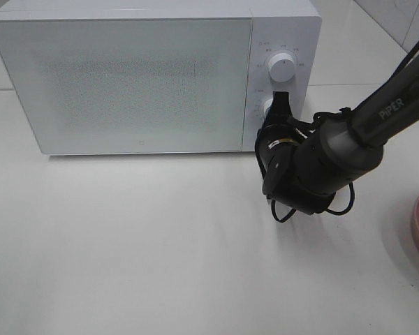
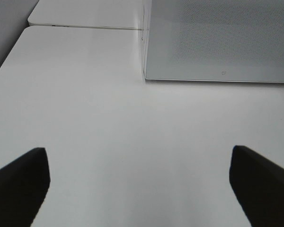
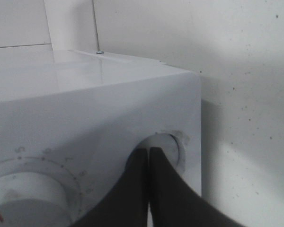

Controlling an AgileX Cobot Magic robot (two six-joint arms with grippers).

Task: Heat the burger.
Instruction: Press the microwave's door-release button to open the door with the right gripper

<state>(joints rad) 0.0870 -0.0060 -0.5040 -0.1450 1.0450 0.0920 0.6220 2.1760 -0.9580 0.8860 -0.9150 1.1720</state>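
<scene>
Exterior high: right arm (image 1: pixel 380 115) slants in, fingers (image 1: pixel 280 100) together at lower knob (image 1: pixel 267 109).

Over the white table (image 2: pixel 99 113), left gripper (image 2: pixel 139 175) jaws stand wide apart, dark fingertips (image 2: pixel 26 172) holding nothing; white microwave (image 2: pixel 217 38), speckled front panel, sits ahead on the table.

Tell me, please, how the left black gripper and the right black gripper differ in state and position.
The left gripper is open, jaws wide apart; the right gripper is shut, jaws pressed together. The left gripper hangs over the white table, away from the white box-shaped microwave; the right gripper's tips are at the microwave's lower round white knob. Both are black, and neither holds anything.
</scene>
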